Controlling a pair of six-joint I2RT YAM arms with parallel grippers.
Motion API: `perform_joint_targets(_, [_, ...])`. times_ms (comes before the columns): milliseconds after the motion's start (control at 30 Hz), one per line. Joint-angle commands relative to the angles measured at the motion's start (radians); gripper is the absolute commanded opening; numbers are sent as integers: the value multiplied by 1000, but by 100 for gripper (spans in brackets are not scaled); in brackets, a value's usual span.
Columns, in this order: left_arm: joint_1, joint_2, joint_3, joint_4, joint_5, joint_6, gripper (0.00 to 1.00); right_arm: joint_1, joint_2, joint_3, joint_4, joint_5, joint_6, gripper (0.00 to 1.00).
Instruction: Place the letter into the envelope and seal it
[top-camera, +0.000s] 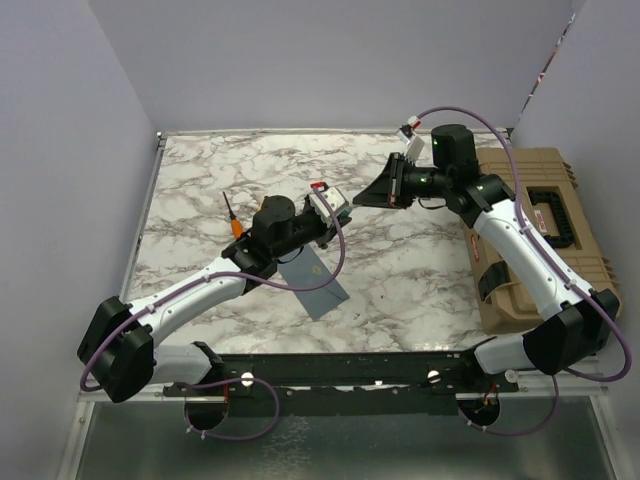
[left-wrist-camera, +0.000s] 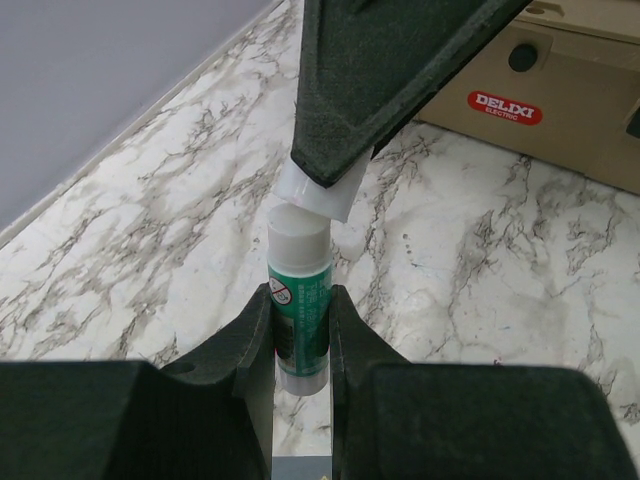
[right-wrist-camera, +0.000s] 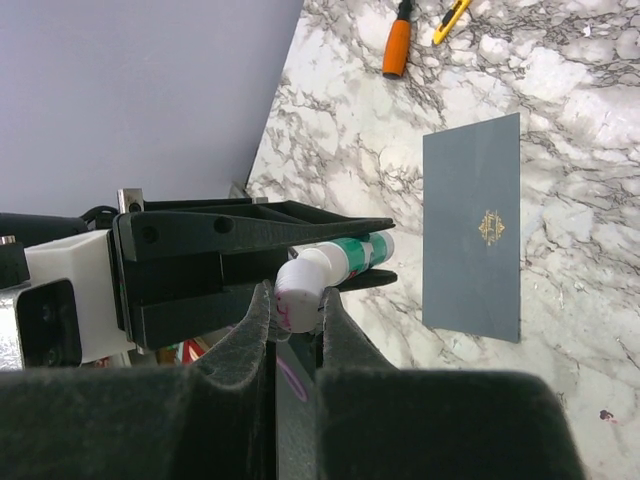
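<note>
The grey-blue envelope (top-camera: 320, 280) lies flat on the marble table, its small gold mark facing up; it also shows in the right wrist view (right-wrist-camera: 475, 230). The cream letter is not in view. My left gripper (left-wrist-camera: 300, 300) is shut on a green-and-white glue stick (left-wrist-camera: 300, 315), held above the envelope's far end. My right gripper (right-wrist-camera: 297, 300) is shut on the stick's white cap (right-wrist-camera: 298, 290), which sits tilted at the stick's top (left-wrist-camera: 313, 192). I cannot tell if the cap is off. The two grippers meet at the table's middle (top-camera: 350, 200).
A tan toolbox (top-camera: 530, 230) stands along the right edge. An orange-handled screwdriver (top-camera: 232, 215) lies left of the left arm, with a yellow tool (right-wrist-camera: 450, 15) beside it. Grey walls enclose the table on three sides.
</note>
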Motion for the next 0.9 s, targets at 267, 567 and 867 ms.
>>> perform_joint_targets(267, [-21, 21, 41, 0, -24, 13, 0, -4, 16, 21, -16, 30, -19, 0])
perform_joint_targets(567, [-21, 0, 18, -3, -62, 17, 0, -3, -22, 40, -71, 141, -42, 0])
perform_joint_targets(867, [-21, 1, 24, -3, -59, 19, 0, -3, -10, 18, -54, 67, -37, 0])
